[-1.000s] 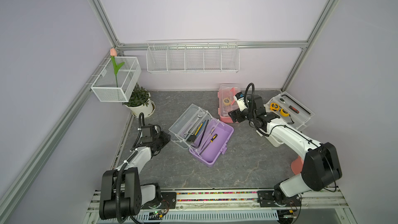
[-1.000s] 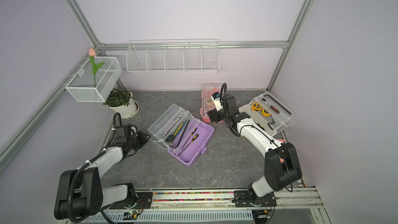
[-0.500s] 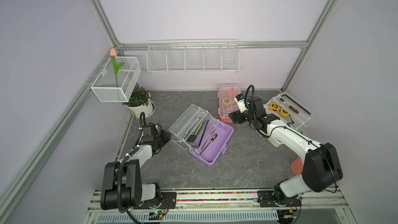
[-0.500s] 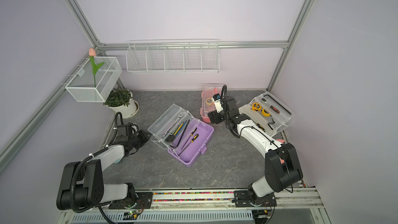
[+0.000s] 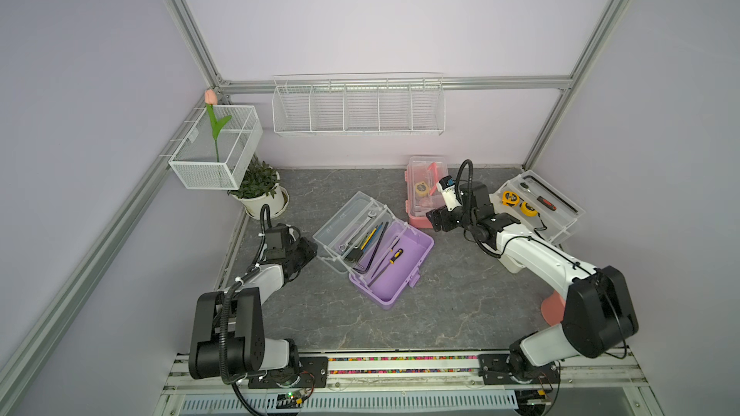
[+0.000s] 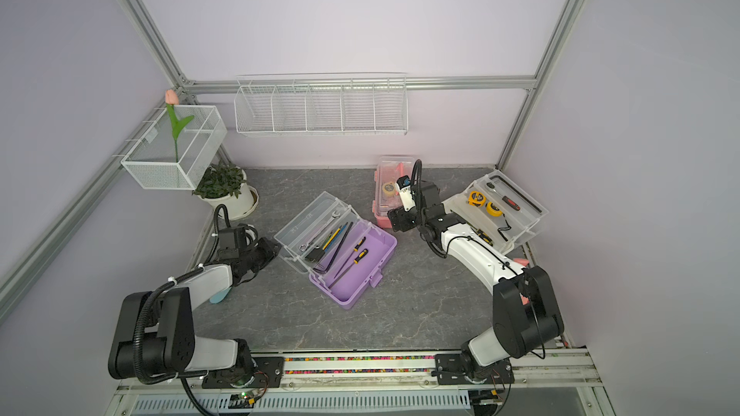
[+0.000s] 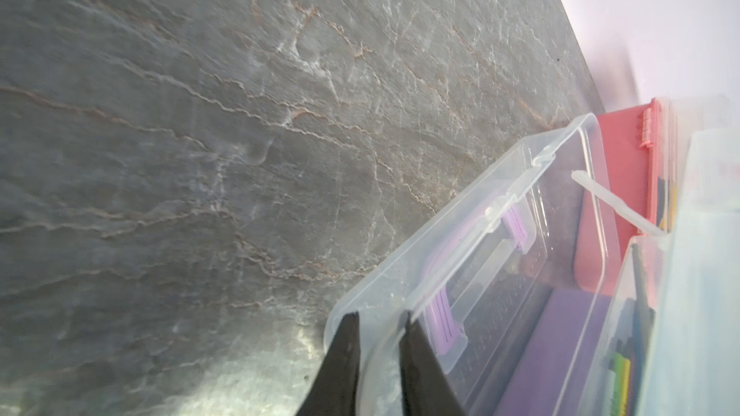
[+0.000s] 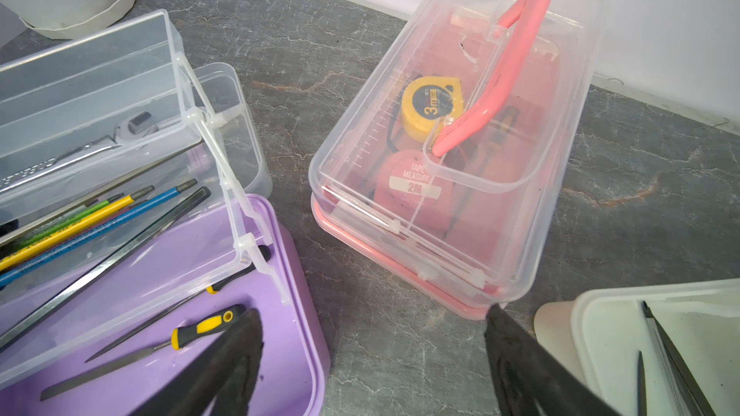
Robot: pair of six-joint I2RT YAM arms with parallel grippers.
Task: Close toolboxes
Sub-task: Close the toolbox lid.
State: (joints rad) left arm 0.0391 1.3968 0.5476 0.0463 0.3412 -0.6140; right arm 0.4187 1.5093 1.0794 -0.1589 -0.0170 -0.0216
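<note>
left gripper point(image 7: 378, 318) is pinched nearly closed on the rim of the clear lid point(image 7: 484, 234) of the purple toolbox point(image 5: 394, 272). the rim passes between its two black fingers point(image 7: 344, 358) at a corner of the lid. beyond the fingertips the lid lies thrown back, low over the grey tabletop point(image 7: 200, 114), with its purple handle point(image 7: 444, 326) just past the grip. in both top views the box stands open ahead of this gripper. the lid is nearest it, then the raised inner tray point(image 5: 362, 236) holding long tools, then the purple base, where a yellow-and-black screwdriver point(image 5: 396, 256) lies.

right gripper point(image 8: 373, 312) is spread wide and holds nothing. one fingertip hangs over the purple base. the other sits at the near corner of the pink toolbox point(image 8: 460, 162), and i cannot tell whether it touches. that box lies straight ahead of this gripper with its see-through cover down over the base and a pink handle point(image 8: 504, 70) on top. a yellow tape measure point(image 8: 430, 108) shows through the cover. the white toolbox point(image 8: 600, 306) sits just beside this gripper, on the side away from the purple one. its clear tray point(image 5: 540, 214) is up, with two yellow tape measures in it.
</note>
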